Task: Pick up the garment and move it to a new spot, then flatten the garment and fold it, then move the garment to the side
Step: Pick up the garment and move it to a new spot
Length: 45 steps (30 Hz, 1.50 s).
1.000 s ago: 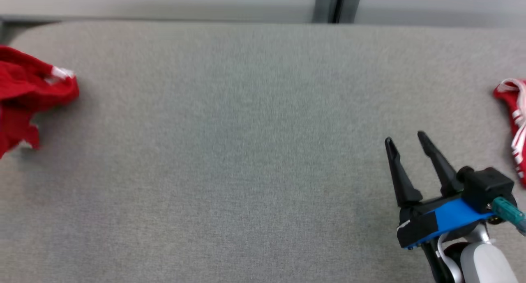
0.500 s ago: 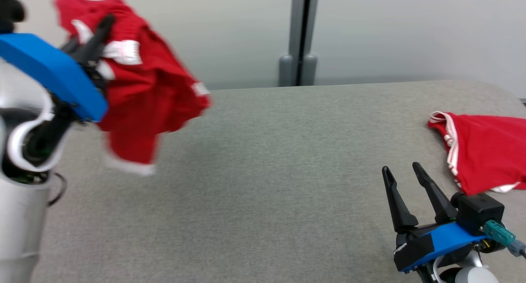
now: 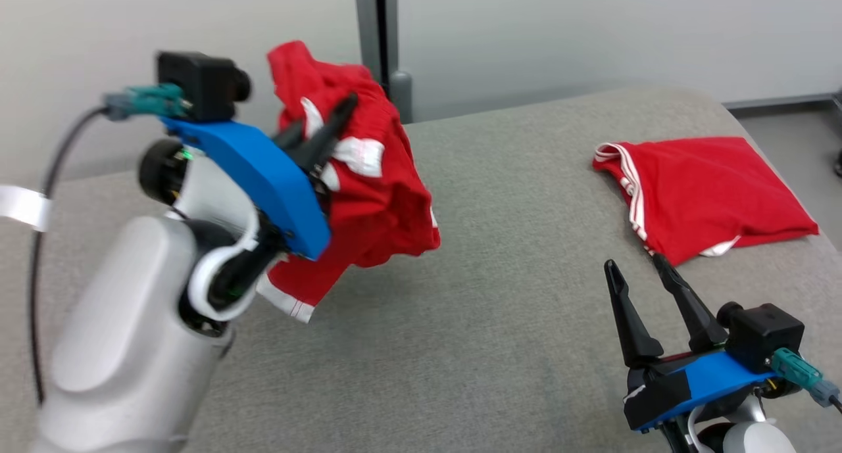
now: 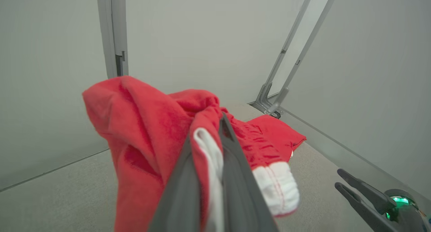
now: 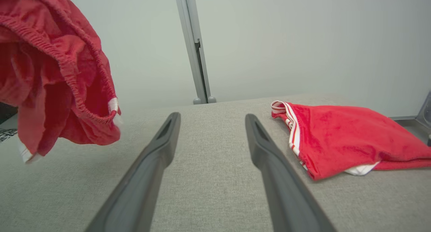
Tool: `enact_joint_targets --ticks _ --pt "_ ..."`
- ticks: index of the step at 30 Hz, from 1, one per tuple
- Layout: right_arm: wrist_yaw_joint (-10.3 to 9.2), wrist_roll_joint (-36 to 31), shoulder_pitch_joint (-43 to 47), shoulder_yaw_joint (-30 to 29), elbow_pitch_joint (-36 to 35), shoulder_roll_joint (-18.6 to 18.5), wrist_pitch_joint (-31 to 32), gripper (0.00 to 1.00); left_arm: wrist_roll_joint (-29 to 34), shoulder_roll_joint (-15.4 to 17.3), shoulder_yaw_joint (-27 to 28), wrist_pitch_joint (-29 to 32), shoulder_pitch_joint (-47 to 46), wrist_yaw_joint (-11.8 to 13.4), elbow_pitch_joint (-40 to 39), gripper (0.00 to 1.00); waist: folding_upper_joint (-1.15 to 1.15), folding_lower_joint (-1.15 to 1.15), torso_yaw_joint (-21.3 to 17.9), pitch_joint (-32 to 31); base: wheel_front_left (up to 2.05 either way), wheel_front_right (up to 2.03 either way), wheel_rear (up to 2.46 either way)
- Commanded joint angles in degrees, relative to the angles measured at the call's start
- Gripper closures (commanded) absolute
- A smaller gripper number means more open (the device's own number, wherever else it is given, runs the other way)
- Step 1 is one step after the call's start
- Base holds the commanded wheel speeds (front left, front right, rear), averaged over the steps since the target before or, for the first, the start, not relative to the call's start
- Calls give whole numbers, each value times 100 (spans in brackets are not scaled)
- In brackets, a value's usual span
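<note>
Above the tabletop [image 3: 493,348], left tool [image 3: 347,106] clamps the red garment [image 3: 375,196] aloft for relocation; right tool [image 3: 633,262] rests released.

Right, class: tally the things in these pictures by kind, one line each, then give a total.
Red cloth garments with white trim: 2, the bunched garment held in the left gripper and the folded garment lying flat
Dark two-fingered grippers: 2, the left gripper and the right gripper
Grey fabric-covered table: 1
Total: 5
</note>
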Motion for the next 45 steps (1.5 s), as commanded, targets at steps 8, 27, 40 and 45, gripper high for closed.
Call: enact_joint_targets --ticks 8,27,40,45 --pt "3 159 -197 94 59 11 -149 0 556 -510 -599 -778 431 -57 1160 100 0 0 -355 349 0 0 0" --pt "3 58 -8 -149 52 10 -55 0 939 -830 -542 -3575 1477 -114 1951 0 0 0 332 66 0 0 0" --pt "3 11 211 -327 -70 10 79 0 1280 -397 417 -4318 2741 389 1260 0 0 0 836 -181 0 0 0" --pt "3 48 263 -304 -30 10 109 0 1678 -408 958 -4318 3220 456 937 0 0 0 892 -203 0 0 0"
